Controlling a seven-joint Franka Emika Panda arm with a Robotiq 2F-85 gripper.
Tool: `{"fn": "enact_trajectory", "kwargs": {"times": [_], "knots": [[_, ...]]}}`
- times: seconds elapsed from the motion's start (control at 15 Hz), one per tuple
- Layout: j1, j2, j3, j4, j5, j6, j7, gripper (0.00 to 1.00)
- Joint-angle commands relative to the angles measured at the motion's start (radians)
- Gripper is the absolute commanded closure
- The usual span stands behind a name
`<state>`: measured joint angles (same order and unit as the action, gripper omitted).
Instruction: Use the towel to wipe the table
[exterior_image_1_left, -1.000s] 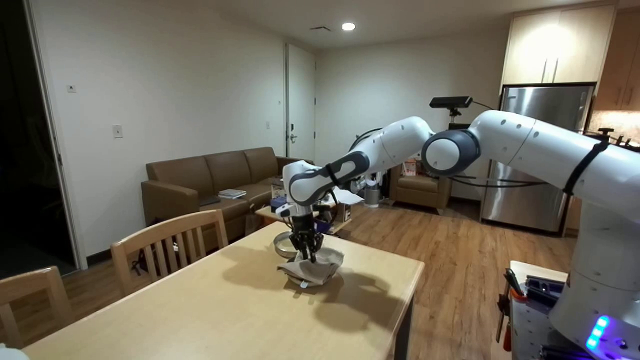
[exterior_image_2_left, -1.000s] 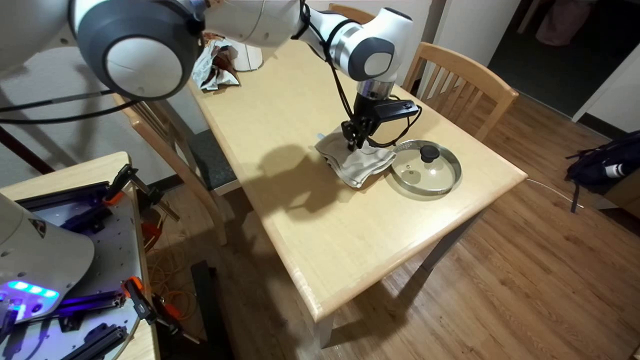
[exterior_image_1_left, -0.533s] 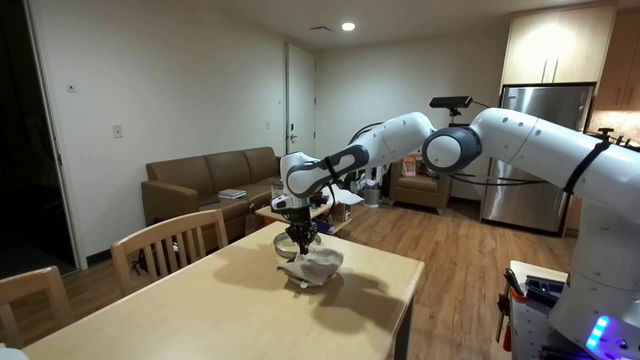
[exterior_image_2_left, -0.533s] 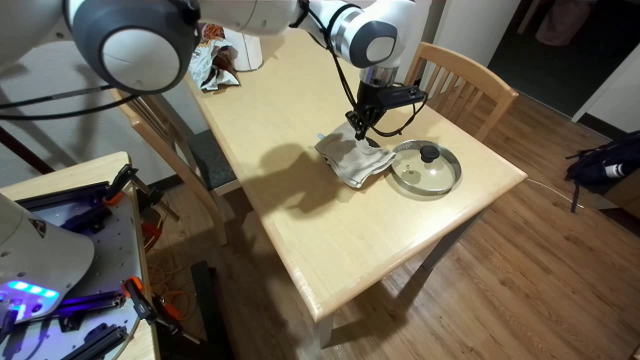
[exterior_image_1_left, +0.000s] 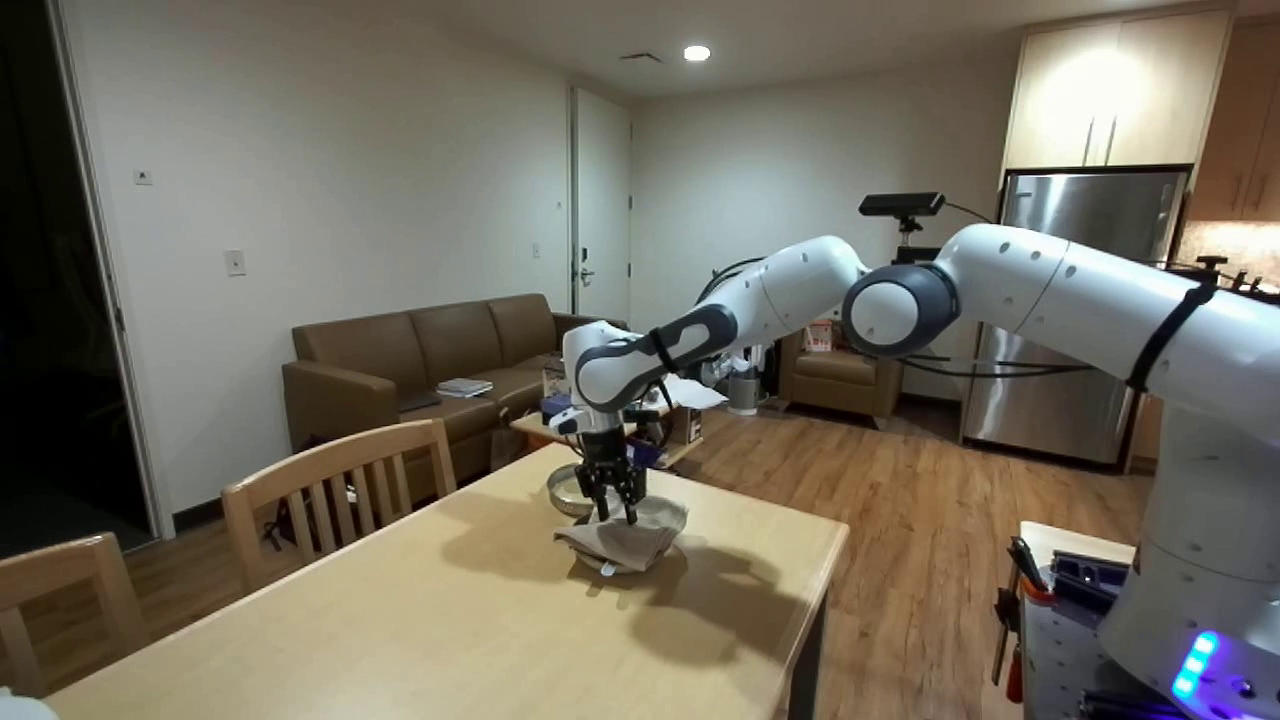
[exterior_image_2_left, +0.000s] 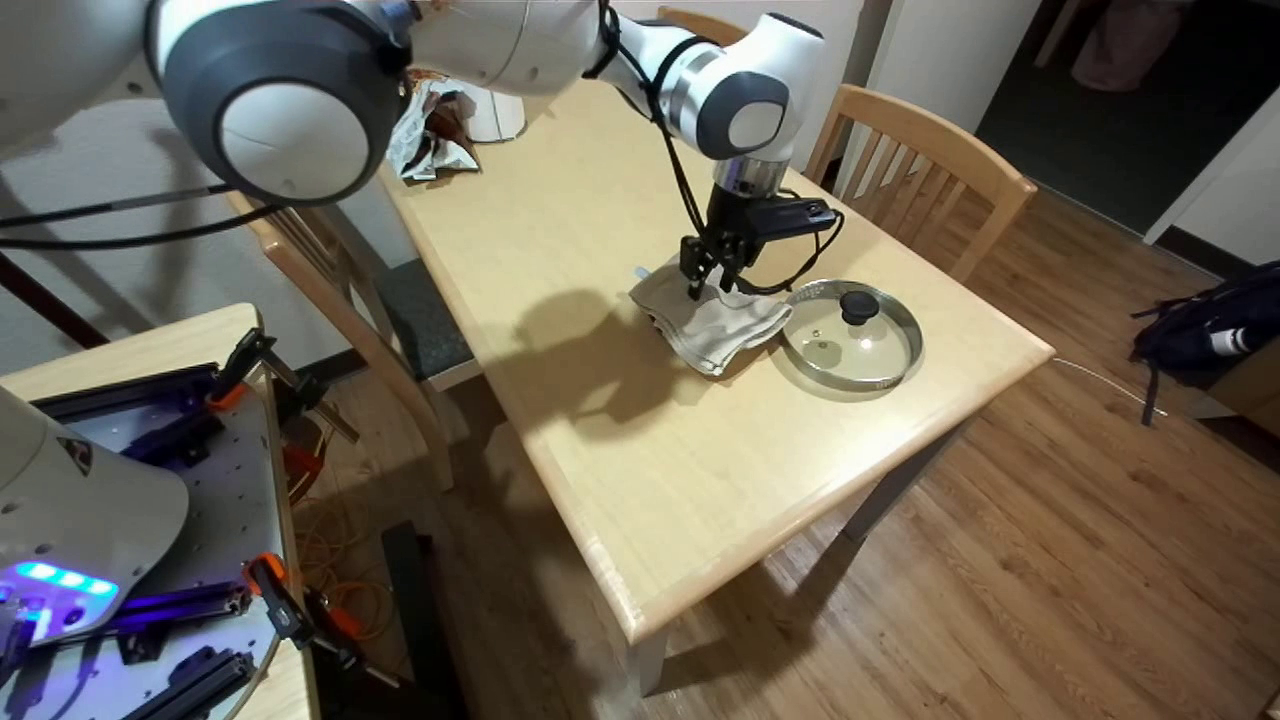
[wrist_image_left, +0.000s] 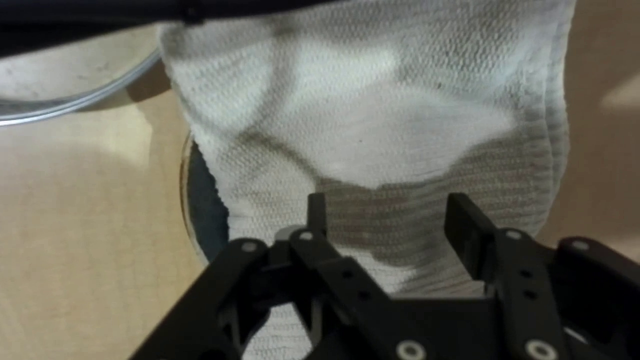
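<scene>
More open than a moment ago, the pincer (wrist_image_left: 384, 220) hangs over the beige towel (exterior_image_2_left: 715, 325), its jaws spread wide; whether they touch it is unclear. A dark, round-rimmed object (wrist_image_left: 205, 215) peeks from under the towel. Just beside the towel lies a glass lid (exterior_image_2_left: 850, 345), and the pale wooden table (exterior_image_2_left: 680, 490) carries them.

Arm (exterior_image_1_left: 985, 265) stretched well out from base (exterior_image_1_left: 1185, 590); blue light strip (exterior_image_1_left: 1195, 665) on it is lit. From where I'm standing, elbow (exterior_image_1_left: 905, 308) sits high, bent, well above the gripper (exterior_image_1_left: 616, 515). Forearm (exterior_image_1_left: 790, 290) slopes down to wrist (exterior_image_2_left: 750, 120). Gripper points roughly straight down in both exterior views. Wrist view: fingers (wrist_image_left: 465, 235) well apart, knuckle linkages (wrist_image_left: 335, 280) showing in the lower part, slightly blurred.
</scene>
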<state>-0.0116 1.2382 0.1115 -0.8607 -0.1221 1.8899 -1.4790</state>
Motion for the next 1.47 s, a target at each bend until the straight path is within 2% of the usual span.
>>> {"fn": "enact_trajectory", "kwargs": {"times": [0.0,0.13,0.6,1.0,1.07,1.4], "knots": [[0.001,0.033,-0.004,0.061,0.024,-0.057,0.009,0.56],[-0.004,0.031,0.005,0.054,0.017,-0.060,0.014,0.53],[-0.013,0.051,0.007,0.050,0.017,-0.048,0.007,0.99],[-0.013,0.059,0.003,0.052,0.005,0.009,-0.002,0.99],[-0.001,-0.037,0.019,0.005,0.017,-0.027,0.017,0.99],[0.034,-0.121,0.042,0.032,0.006,-0.041,0.019,0.98]]}}
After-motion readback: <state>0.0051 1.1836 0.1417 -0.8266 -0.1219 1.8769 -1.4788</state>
